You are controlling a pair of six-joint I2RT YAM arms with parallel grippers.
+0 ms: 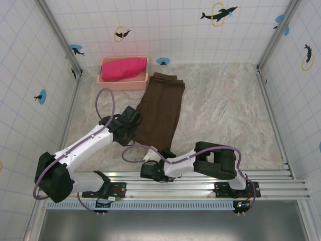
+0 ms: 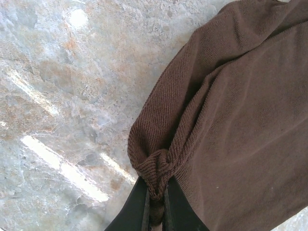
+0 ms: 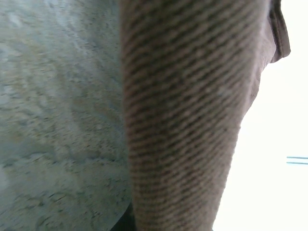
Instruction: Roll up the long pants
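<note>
The long pants (image 1: 160, 108) lie as a long dark brown strip running from the back of the table toward the arms. At the strip's left edge, my left gripper (image 1: 131, 122) is shut on a pinched fold of the long pants (image 2: 240, 120). The left wrist view shows the left gripper (image 2: 156, 207) with the bunched knit clamped between its black fingers (image 2: 137, 207). My right gripper (image 1: 168, 153) sits at the near end of the strip. There the long pants (image 3: 187, 120) rise straight out of its jaws, close to the lens, and hide the fingers.
A pink tray (image 1: 123, 85) holding a bright pink-red cloth (image 1: 123, 68) stands at the back left, just left of the far end of the pants. Tiled walls enclose the marble table (image 1: 225, 110) on three sides. A metal rail (image 1: 200, 183) runs along the near edge.
</note>
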